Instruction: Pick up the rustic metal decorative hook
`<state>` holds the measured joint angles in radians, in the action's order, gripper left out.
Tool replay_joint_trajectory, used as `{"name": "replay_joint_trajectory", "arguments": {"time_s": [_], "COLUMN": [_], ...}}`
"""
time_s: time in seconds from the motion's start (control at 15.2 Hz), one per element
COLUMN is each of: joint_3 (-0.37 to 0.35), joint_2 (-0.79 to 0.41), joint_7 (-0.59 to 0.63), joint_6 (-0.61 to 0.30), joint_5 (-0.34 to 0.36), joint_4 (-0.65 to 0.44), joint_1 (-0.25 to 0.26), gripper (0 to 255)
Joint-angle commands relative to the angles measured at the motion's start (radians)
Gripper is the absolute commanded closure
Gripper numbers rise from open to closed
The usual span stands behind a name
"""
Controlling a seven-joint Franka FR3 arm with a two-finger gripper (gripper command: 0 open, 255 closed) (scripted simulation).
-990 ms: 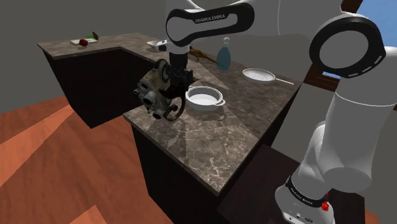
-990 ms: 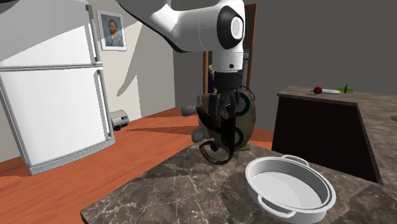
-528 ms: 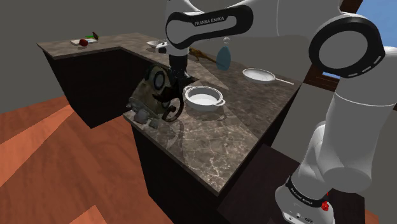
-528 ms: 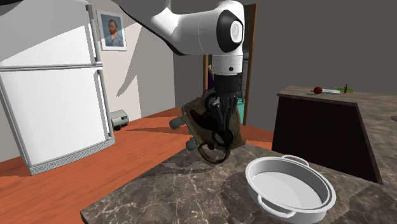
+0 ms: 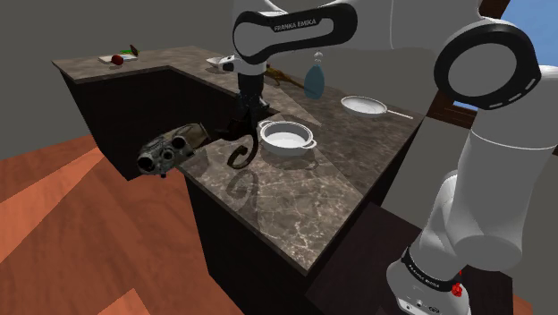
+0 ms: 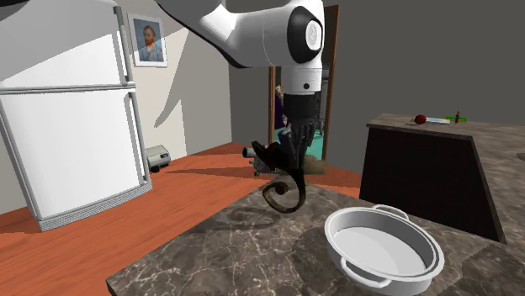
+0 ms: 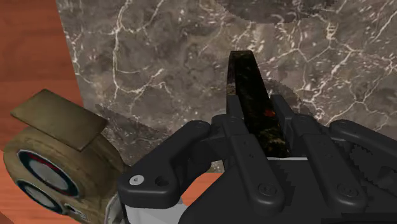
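Observation:
The decorative hook is one dark metal piece: a strip with a curled end (image 5: 240,157). It hangs above the marble counter (image 5: 304,206) near the counter's edge. My gripper (image 5: 247,122) is shut on the hook's dark strip (image 7: 249,89), which runs between the two fingers. A separate tan object with round studs is out past the counter edge, over the wooden floor. In the second exterior view the curl (image 6: 283,196) dangles below the gripper (image 6: 296,141), clear of the countertop.
A white two-handled pan (image 5: 286,137) sits on the counter just beside the hook. Farther back stand a white frying pan (image 5: 365,106) and a blue bottle (image 5: 314,82). A red apple (image 5: 117,59) lies on the far counter. A fridge (image 6: 71,126) stands across the floor.
The gripper is still shut on the hook's strip. The separate tan object has tumbled away from the gripper, out beyond the counter edge.

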<state>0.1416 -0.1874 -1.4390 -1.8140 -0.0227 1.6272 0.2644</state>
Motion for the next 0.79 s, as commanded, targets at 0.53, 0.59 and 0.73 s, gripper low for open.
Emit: {"name": "replay_joint_trajectory", "arguments": {"time_s": [0.53, 0.59, 0.73], "joint_3": [0.001, 0.001, 0.001], "joint_2": [-0.007, -0.010, -0.015], "joint_7": [0.000, 0.000, 0.000], "joint_6": [0.135, 0.149, 0.178], "joint_5": [-0.001, -0.001, -0.002], "joint_4": [-0.143, -0.159, -0.193], "joint_1": [-0.002, -0.002, -0.003], "gripper": [255, 255, 255]}}
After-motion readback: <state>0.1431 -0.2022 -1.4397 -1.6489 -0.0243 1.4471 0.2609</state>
